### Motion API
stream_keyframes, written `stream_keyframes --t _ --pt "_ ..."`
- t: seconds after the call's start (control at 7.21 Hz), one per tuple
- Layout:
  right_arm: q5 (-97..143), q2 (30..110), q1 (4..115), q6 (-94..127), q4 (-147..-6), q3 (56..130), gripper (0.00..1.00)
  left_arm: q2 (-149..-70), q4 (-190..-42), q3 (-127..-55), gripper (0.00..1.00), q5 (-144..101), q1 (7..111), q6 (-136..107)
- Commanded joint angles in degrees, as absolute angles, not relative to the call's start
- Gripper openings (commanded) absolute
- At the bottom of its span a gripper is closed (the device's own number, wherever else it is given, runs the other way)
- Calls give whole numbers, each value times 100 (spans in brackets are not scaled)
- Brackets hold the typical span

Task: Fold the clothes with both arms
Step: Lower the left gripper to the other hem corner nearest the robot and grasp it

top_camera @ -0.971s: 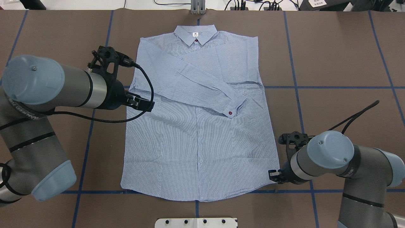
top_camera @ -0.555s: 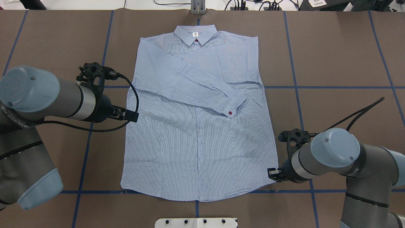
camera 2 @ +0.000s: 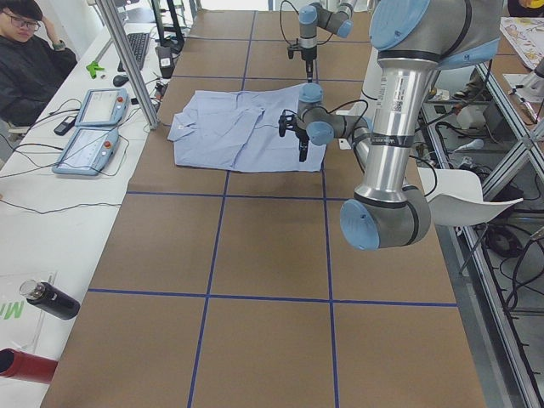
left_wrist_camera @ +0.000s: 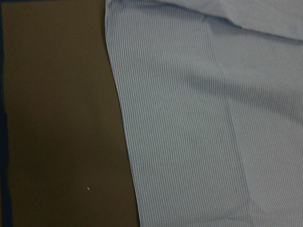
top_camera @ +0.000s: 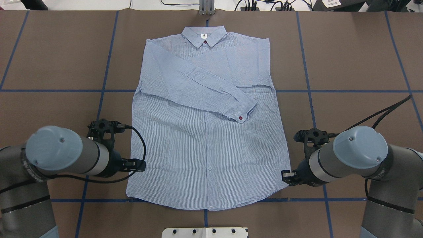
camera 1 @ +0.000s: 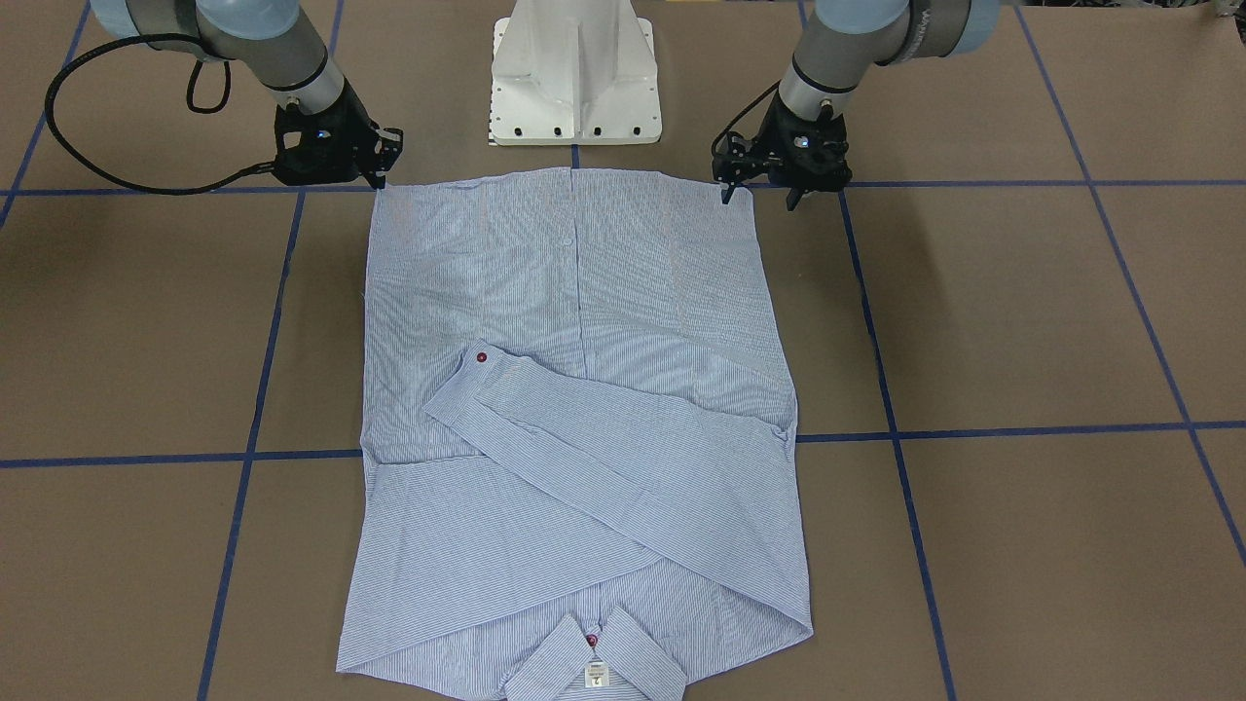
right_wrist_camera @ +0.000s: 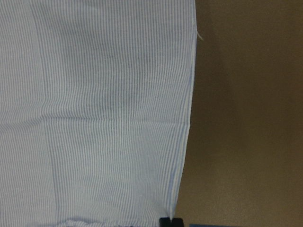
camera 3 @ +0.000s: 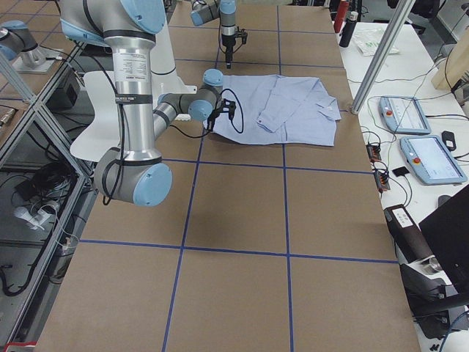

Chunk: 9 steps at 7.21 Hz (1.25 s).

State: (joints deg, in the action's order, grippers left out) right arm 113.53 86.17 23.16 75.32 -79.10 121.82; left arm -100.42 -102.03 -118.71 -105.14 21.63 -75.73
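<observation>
Brown paper crossed by blue tape lines covers the bench (top_camera: 357, 53). On it the light-blue striped shirt (top_camera: 205, 148) lies flat and buttoned, front up. Its collar (top_camera: 204, 34) is at the far end from the robot and its hem is nearest the white pedestal base (camera 1: 574, 68). One sleeve is folded slantwise across the chest, its cuff (top_camera: 240, 118) showing a red button. The left end effector (top_camera: 140, 166) hovers at the shirt's left edge just above the hem corner, fingers spread apart. The right end effector (top_camera: 285, 174) sits at the right hem corner, a fingertip (right_wrist_camera: 170, 222) touching the cloth's edge; it is closed.
</observation>
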Motion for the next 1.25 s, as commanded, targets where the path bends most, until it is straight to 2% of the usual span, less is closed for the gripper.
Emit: stream_keyframes --t 0.0,0.42,1.11 --pt "11364 8613 2329 7532 -7910 12226 0 -10037 -10213 -11830 88 -10345 1820 -8207" --pt "11364 8613 2364 7523 -7919 12226 0 -10028 -10195 -11672 78 -10345 1705 -8596" --pt "11382 8604 2355 7523 -7919 12208 0 -10011 -10160 -11435 75 -10388 1705 -8622"
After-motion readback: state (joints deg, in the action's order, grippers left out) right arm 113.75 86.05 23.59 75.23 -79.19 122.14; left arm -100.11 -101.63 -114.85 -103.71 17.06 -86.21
